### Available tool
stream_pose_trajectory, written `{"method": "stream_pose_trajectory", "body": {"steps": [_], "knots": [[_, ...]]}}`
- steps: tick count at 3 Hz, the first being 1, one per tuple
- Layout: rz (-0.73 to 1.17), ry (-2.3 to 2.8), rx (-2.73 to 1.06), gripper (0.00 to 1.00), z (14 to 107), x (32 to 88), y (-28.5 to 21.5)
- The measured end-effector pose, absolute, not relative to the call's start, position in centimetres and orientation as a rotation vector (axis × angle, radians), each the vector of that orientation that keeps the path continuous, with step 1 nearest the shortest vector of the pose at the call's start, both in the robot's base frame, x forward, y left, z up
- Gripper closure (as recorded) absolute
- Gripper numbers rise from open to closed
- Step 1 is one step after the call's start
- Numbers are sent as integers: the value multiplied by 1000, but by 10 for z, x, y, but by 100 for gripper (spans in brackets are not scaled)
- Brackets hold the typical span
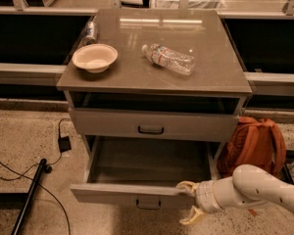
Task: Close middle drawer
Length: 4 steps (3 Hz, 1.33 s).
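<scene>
Two-fingered pincer [188,202] — spread wide — hides middle drawer's [112,194] front right corner.

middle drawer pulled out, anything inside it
The middle drawer shows only a bare grey floor. Its back is shadowed under the upper drawer, and its front panel hides the nearest strip. The open gripper is at its front right corner.

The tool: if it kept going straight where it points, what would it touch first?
The tool, low on the right, would likely meet the front of the open middle drawer near its right end; depth is unclear.
</scene>
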State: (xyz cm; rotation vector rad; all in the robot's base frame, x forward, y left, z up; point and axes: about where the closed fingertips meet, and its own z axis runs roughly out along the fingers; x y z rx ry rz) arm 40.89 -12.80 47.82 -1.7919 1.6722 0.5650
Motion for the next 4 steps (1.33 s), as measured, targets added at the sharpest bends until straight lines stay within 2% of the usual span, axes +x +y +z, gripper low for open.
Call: {"method": "stream_pose_trajectory", "body": {"steps": [3, 4], "knots": [[634, 1607, -1728, 98, 473, 410, -115], [634, 1607, -1728, 100, 473, 410, -115]]}}
